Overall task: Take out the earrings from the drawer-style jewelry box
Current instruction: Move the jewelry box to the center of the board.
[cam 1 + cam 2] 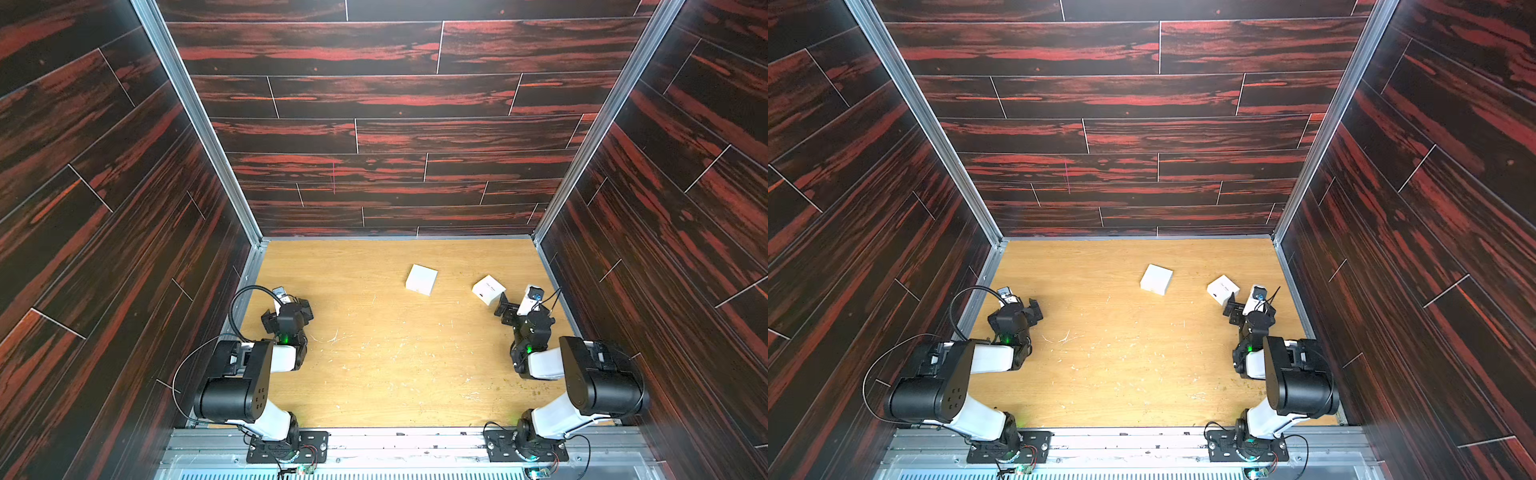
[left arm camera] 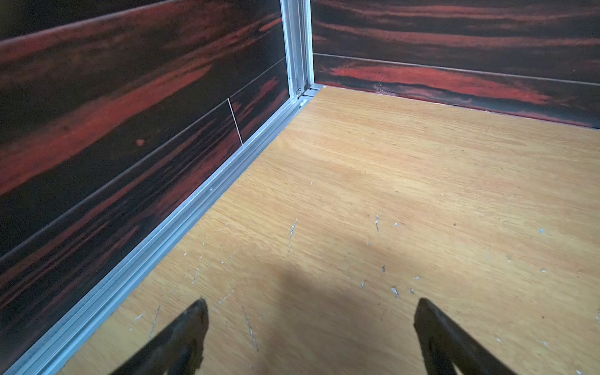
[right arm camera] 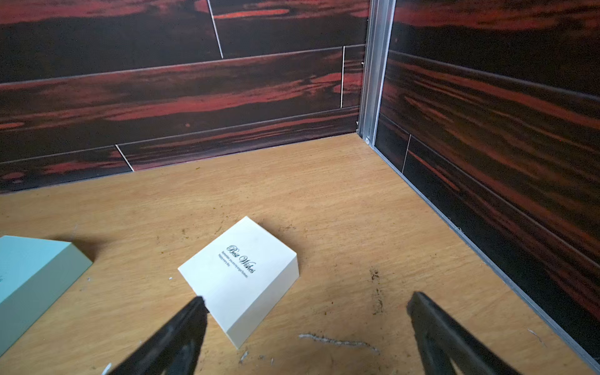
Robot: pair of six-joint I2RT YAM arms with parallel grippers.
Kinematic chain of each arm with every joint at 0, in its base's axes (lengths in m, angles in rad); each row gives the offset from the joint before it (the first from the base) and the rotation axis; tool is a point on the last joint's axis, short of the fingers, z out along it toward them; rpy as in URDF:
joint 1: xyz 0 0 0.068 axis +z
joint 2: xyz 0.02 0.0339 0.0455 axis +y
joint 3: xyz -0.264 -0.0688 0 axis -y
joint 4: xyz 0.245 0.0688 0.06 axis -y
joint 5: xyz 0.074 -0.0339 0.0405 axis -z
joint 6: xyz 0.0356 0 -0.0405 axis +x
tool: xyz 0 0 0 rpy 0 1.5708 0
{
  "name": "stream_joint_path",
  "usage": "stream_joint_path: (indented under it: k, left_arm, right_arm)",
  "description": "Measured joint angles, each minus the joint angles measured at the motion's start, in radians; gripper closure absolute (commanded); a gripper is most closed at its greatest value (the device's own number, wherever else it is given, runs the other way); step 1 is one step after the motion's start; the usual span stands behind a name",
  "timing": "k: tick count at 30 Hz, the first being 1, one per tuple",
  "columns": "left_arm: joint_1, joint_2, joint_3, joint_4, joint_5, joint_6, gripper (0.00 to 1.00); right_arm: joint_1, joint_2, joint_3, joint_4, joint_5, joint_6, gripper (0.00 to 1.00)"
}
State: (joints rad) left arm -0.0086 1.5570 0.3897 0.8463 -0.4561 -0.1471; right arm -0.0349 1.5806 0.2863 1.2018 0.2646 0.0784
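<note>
Two small closed boxes lie on the wooden table (image 1: 374,374). A white box printed "Best Wishes" (image 3: 240,276) sits at the right in both top views (image 1: 488,289) (image 1: 1222,289). A plain pale box (image 1: 421,279) (image 1: 1156,279) lies further left, and the right wrist view shows it as pale teal (image 3: 29,276). I cannot tell which one is the drawer-style jewelry box. The earrings are hidden. My right gripper (image 3: 308,298) (image 1: 505,306) is open, one fingertip (image 3: 198,305) at the printed box's near corner. My left gripper (image 2: 312,302) (image 1: 305,309) is open over bare table near the left wall.
Dark red wood-pattern walls (image 1: 374,124) with aluminium rails (image 2: 162,246) enclose the table on three sides. The tabletop carries pale scratches and flecks (image 3: 337,341). Both arm bases (image 1: 286,446) stand on the metal front edge.
</note>
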Motion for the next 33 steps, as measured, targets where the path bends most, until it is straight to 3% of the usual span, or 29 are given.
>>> stream_joint_path:
  k: [33]
  left_arm:
    - [0.000,0.012,-0.002,0.038,-0.001,0.000,0.00]
  right_arm:
    - [0.000,0.000,0.000,0.000,0.000,0.000,0.01]
